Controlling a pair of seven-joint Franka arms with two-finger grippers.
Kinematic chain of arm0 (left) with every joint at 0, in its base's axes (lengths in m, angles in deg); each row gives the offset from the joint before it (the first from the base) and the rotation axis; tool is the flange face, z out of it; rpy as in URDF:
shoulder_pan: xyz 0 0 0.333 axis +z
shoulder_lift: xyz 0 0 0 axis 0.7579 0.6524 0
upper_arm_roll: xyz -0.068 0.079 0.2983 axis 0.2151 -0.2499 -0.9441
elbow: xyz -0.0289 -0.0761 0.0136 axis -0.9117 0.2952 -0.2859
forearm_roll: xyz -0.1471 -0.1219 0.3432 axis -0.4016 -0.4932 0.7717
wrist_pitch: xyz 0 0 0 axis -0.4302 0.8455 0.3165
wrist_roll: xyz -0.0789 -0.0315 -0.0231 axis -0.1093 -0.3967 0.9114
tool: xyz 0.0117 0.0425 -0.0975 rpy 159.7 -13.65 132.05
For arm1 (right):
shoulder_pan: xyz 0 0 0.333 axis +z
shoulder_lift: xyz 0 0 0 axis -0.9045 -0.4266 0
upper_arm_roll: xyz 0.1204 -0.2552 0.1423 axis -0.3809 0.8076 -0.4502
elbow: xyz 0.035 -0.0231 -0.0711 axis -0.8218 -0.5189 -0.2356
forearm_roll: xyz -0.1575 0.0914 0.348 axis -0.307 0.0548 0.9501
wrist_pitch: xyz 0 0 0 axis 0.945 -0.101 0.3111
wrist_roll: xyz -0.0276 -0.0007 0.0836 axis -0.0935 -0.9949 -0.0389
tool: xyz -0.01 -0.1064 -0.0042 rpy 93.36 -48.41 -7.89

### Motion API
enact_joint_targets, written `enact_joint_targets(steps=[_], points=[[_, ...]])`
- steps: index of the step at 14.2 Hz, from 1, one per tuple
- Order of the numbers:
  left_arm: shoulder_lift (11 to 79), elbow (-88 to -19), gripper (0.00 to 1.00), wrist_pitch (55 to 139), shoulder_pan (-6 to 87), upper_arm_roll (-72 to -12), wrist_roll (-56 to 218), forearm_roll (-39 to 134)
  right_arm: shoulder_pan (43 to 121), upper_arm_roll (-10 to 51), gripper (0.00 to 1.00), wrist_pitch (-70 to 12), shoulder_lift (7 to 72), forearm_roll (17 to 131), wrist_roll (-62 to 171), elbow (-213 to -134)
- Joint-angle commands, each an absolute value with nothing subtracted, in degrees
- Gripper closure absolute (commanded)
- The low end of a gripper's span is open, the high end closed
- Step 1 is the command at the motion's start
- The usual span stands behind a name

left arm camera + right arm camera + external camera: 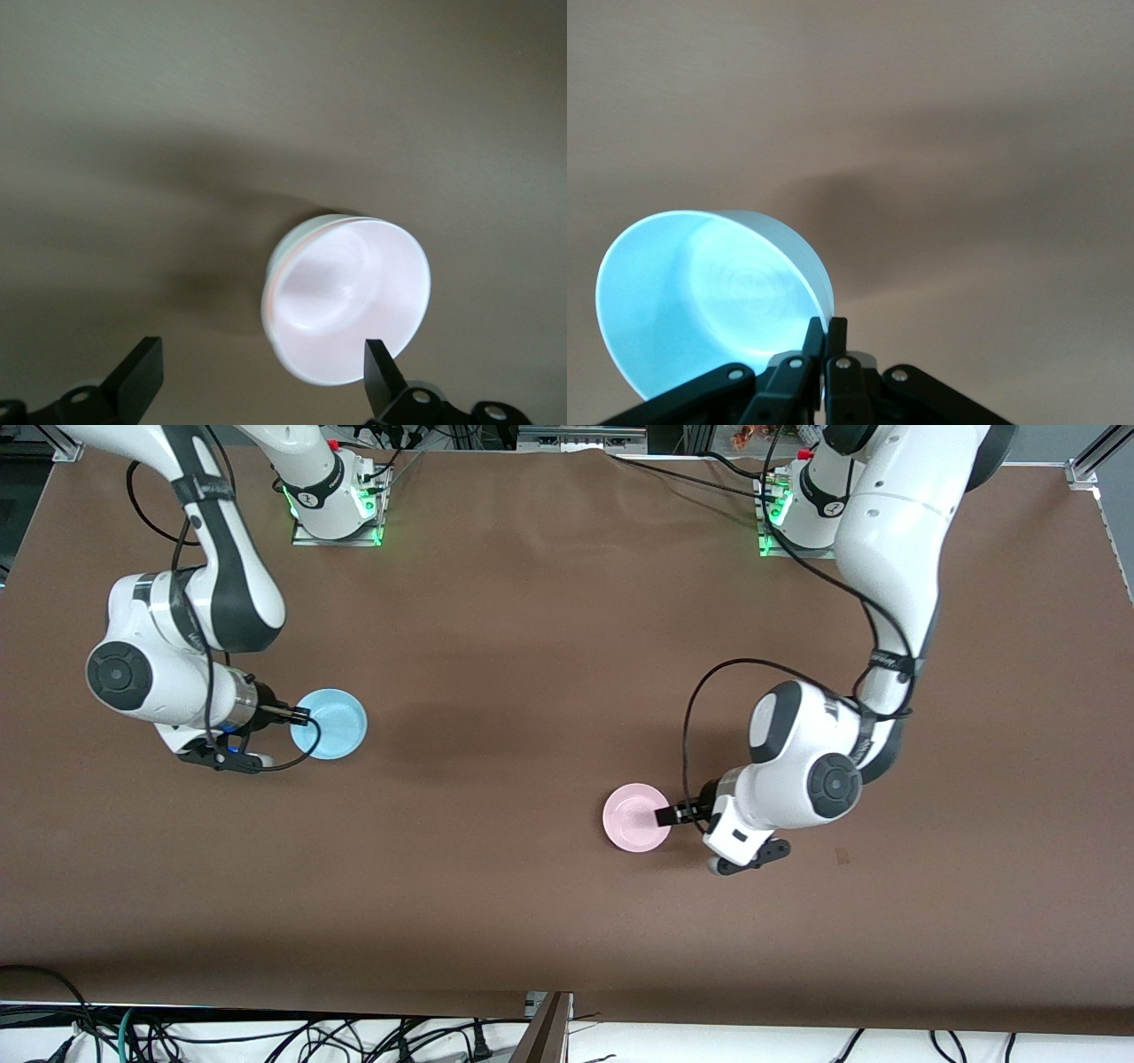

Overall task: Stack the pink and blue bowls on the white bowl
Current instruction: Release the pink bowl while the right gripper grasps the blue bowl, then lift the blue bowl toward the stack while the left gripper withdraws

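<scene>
One pink bowl (633,817), apparently stacked, beside open left gripper (666,816); right gripper (299,714) pinches one blue bowl (330,724).

White arms (890,558) with black joint bands, black looping cables (709,682), green-lit bases (337,509), black jaws.

A matt brown cloth-like table cover (549,646) shows faint creases. The light blue round plastic bowl (329,724) and the pale pink round plastic bowl (634,817) look smooth with a soft sheen. The arms' white shells look glossy; the black fingers (137,376) look matt.
</scene>
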State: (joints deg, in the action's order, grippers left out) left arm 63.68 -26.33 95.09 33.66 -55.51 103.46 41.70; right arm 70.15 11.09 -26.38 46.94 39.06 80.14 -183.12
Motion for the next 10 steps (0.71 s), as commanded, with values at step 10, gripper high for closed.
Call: enact_joint_targets(steps=[10], points=[[39.84, -27.41, 0.0, 62.74, 44.18, -56.94, 87.75, 51.18, 84.06, 4.48, 1.0, -25.84, 30.75, 49.74, 109.51, -161.13]])
